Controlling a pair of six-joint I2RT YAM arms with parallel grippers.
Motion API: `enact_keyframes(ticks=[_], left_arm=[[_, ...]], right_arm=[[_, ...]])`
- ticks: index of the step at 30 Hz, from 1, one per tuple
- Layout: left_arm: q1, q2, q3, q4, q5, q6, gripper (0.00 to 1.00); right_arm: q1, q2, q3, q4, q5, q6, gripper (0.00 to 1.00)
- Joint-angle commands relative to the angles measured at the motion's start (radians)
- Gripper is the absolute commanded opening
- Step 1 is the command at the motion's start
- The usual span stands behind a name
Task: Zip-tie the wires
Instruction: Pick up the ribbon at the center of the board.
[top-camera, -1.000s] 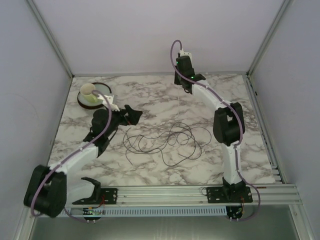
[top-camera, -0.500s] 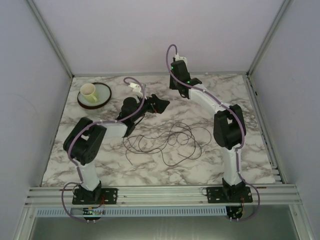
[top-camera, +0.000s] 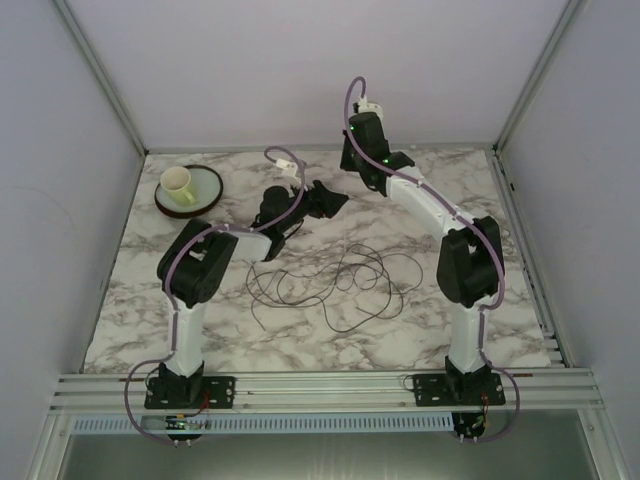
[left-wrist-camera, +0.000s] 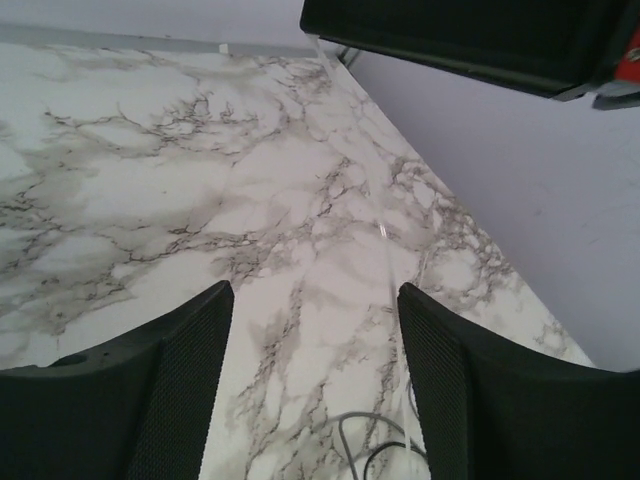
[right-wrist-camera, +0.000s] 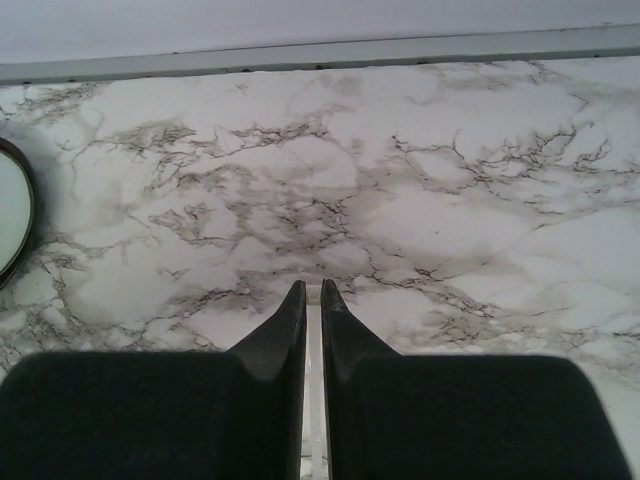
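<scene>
Swinging further over since 0.5 s ago, the left arm has carried the left pincer (top-camera: 328, 200) a little toward the back middle of the bench (top-camera: 300, 345), and its elbow has drawn closer to the wires (top-camera: 330, 280). The right wrist has shifted slightly rightward and up. The wires themselves lie as they did, a loose tangle of thin dark loops on the marble between the 2 arms, nearer the front than either pincer.

The left pincer is spread wide and holds nothing. From its wrist camera its 2 fingers (left-wrist-camera: 190, 380) frame bare marble, with a small bit of the wires (left-wrist-camera: 365, 445) at the bottom edge.

The right pincer (top-camera: 352, 160) sits near the back edge, just beside the left one. In its own view it (right-wrist-camera: 312, 290) is nearly pressed together, pinching a clear strip (right-wrist-camera: 312, 330) that runs up the narrow slit between the fingers. The left wrist view shows the same clear strip (left-wrist-camera: 388, 240) slanting down across the marble toward the wires; whether it touches them I cannot tell.

At the back left, a pale cup (top-camera: 177, 183) stands on a round plate (top-camera: 212, 190), well apart from the wires.
</scene>
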Motion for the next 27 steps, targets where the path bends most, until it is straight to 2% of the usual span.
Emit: enact_keyframes(ticks=[1, 6, 12, 13, 16, 19, 22, 27], left_arm=[[-0.014, 0.044, 0.070, 0.072, 0.040, -0.014, 0.60], [-0.020, 0.069, 0.097, 0.101, 0.047, -0.032, 0.30], [-0.023, 0.060, 0.105, 0.113, 0.051, -0.034, 0.01], [-0.022, 0.054, 0.106, 0.116, 0.055, -0.038, 0.00], [-0.020, 0.013, 0.114, 0.103, 0.067, -0.041, 0.00], [-0.011, -0.041, 0.113, 0.064, 0.070, -0.025, 0.00], [0.004, -0.106, 0.100, 0.027, 0.085, -0.015, 0.00], [0.028, -0.203, 0.079, -0.012, 0.174, -0.025, 0.00]], right_arm=[[0.011, -0.046, -0.015, 0.017, -0.018, 0.028, 0.00], [0.011, -0.052, -0.017, 0.017, -0.018, 0.029, 0.00], [0.011, -0.063, -0.011, 0.018, -0.026, 0.032, 0.00], [0.010, -0.068, -0.009, 0.017, -0.028, 0.030, 0.00], [0.005, -0.107, -0.011, 0.020, -0.032, 0.029, 0.15], [0.002, -0.166, -0.017, 0.024, -0.025, 0.018, 0.34], [0.000, -0.239, -0.036, 0.027, -0.015, 0.007, 0.41], [-0.013, -0.407, -0.154, 0.084, -0.021, -0.028, 0.45]])
